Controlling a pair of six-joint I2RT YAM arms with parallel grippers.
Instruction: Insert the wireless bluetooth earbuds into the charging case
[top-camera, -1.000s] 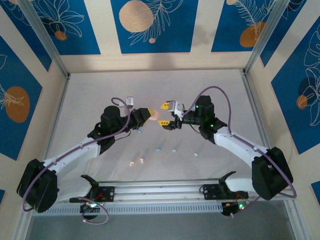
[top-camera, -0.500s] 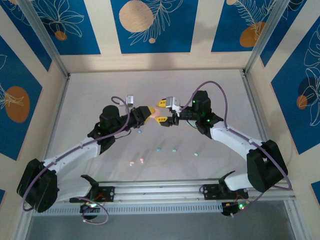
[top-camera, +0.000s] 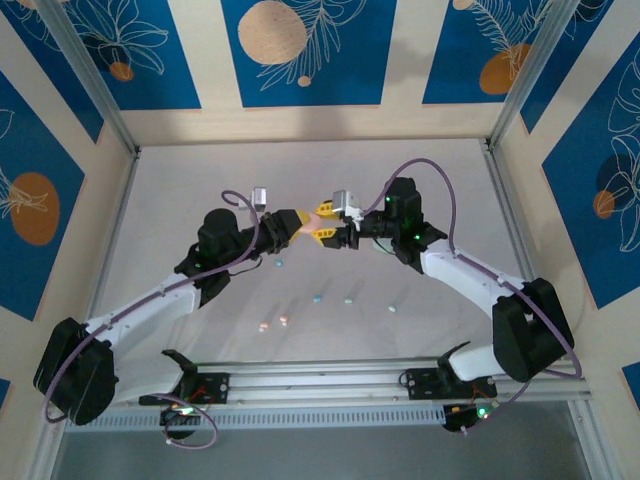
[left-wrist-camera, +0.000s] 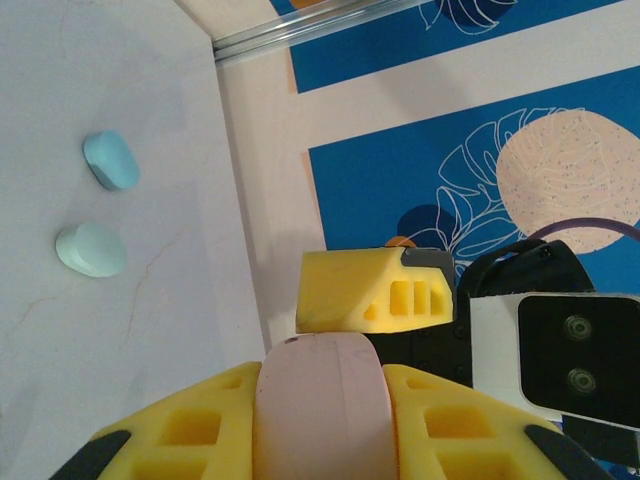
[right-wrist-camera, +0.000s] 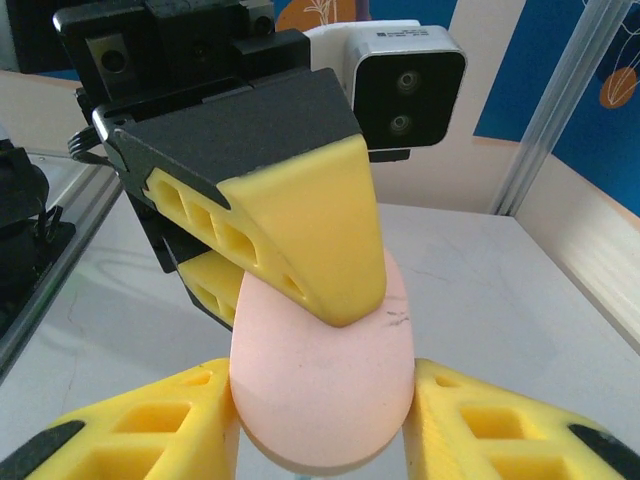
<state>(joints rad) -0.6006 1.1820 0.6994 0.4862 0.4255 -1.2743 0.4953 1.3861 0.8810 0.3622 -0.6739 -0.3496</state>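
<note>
The right end effector (top-camera: 325, 225) had closed in, gripping the pink charging case (right-wrist-camera: 320, 390) still clenched by the left end effector (top-camera: 297, 222).

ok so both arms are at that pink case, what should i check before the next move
1. left tool shut on the pink case: ok
2. right tool has a finger on each side of the case: ok
3. right tool gripping the case firmly: cannot tell
4. case open for loading: not ok, it looks closed from both wrist views
5. earbuds lying loose on the table, in front of the arms: ok
6. one arm free to pick up a bud: not ok, both are at the case
</note>
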